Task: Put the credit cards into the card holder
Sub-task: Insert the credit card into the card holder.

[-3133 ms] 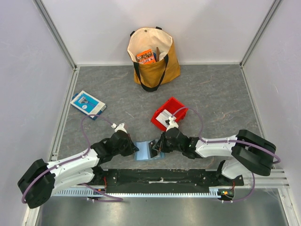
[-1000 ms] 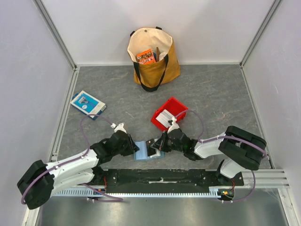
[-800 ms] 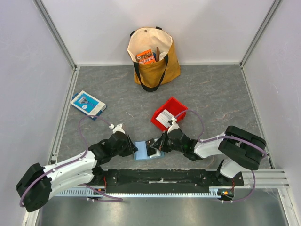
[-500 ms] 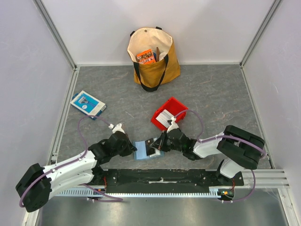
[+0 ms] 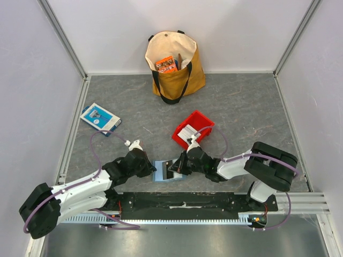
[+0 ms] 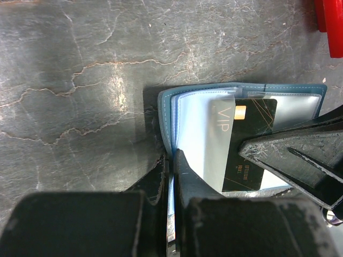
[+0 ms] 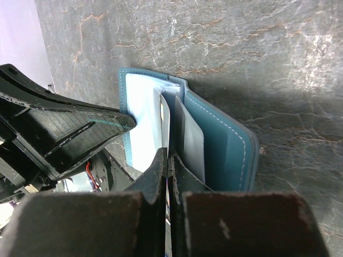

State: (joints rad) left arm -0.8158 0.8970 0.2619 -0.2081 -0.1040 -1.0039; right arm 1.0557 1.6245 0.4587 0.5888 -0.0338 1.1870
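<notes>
The teal card holder [image 5: 161,173] lies open on the table between my two grippers. My left gripper [image 6: 172,156] is shut on its left cover edge [image 6: 167,115], seen from above as the left gripper [image 5: 153,169]. A black credit card [image 6: 252,140] with a gold chip sits partly under a clear pocket [image 6: 214,134]. My right gripper [image 7: 168,154] is shut on that card's thin edge, inside the holder [image 7: 228,147], and shows from above as the right gripper [image 5: 173,170]. More credit cards [image 5: 187,132], white-grey, lie in the red bin.
The red bin [image 5: 202,119] stands just behind the right gripper. A tan tote bag [image 5: 185,72] sits at the back wall. A blue-and-white flat box [image 5: 100,118] lies at the left. The arms' base rail [image 5: 177,202] runs along the near edge.
My left gripper has shut on the card holder's left edge. The right gripper has crept a little to the left with the card.
</notes>
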